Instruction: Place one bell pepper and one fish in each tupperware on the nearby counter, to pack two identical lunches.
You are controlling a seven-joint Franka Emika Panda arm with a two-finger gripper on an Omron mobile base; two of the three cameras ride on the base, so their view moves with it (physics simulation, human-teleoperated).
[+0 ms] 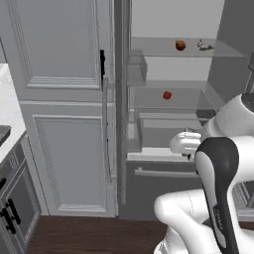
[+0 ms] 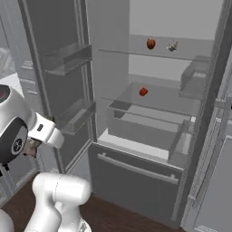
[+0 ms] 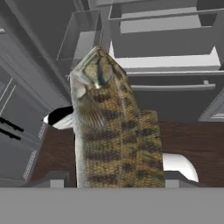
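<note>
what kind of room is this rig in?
A kitchen, rendered. An open fridge with glass shelves holds two peppers and a small fish; a marble counter over grey cabinets stands to the left. The gripper holds a tan fish.

The arm is folded back low before the base, its pincer clamped on the tan fish
</note>
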